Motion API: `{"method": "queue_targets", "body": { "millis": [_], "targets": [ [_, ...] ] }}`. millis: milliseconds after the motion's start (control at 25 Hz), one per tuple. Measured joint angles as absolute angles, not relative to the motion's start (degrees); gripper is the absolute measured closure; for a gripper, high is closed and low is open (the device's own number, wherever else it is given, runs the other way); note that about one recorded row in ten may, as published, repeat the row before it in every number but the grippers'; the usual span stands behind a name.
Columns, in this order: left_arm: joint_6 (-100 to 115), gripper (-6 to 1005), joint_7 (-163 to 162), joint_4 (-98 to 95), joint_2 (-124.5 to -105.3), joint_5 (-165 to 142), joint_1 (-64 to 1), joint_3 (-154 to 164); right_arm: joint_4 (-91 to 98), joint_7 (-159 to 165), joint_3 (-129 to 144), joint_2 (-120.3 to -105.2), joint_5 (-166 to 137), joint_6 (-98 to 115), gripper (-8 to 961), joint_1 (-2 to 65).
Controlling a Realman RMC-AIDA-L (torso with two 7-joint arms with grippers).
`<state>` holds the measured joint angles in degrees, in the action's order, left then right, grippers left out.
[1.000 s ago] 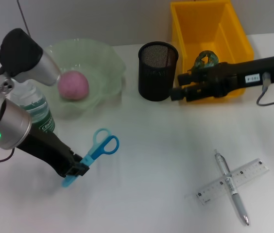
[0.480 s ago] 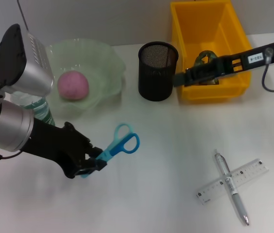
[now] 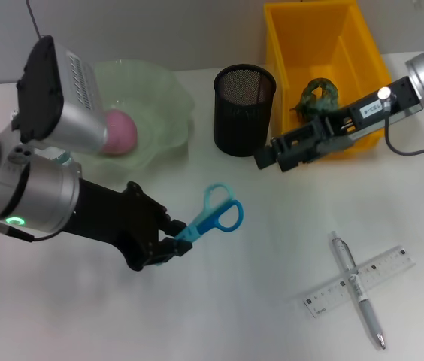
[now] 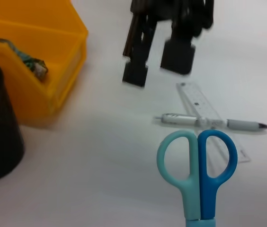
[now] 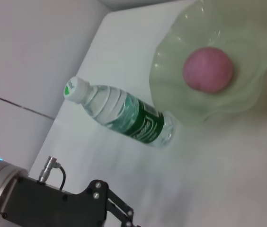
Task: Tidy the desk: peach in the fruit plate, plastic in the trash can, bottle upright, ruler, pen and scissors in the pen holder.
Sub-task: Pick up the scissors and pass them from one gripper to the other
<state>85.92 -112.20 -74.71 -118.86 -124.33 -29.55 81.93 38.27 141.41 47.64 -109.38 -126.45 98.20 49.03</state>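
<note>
My left gripper is pinched tight on the blade end of the scissors, holding them above the desk. My right gripper has its fingers apart beside the pen holder.

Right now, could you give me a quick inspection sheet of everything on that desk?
Surface: white desk.
Peach: in fruit plate.
Bottle: upright beside the plate.
Scissors: held at the blade end by the left pincer, handles forward.
Pen: lying crossed over ruler.
Pen holder: nothing seen inside.
Trash can: holds crumpled plastic.
Right pincer: open, in front of the trash can.
Cables: one at the right arm.
Surroundings: grey wall.
</note>
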Motion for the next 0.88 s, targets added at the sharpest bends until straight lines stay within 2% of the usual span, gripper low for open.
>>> {"method": "queue_targets", "body": {
  "millis": [200, 880],
  "targets": [
    [83.31, 770, -112.02, -74.39, -118.84, -122.83, -28.96, 86.0, 36.31, 141.61, 48.42, -109.47, -126.46, 98.03, 139, 49.56],
    [78.49, 767, -119.41, -72.91, -118.84, -122.43, -30.02, 90.92, 34.67, 141.98, 51.51, -111.48, -126.46, 97.58, 141, 49.47]
  ]
}}
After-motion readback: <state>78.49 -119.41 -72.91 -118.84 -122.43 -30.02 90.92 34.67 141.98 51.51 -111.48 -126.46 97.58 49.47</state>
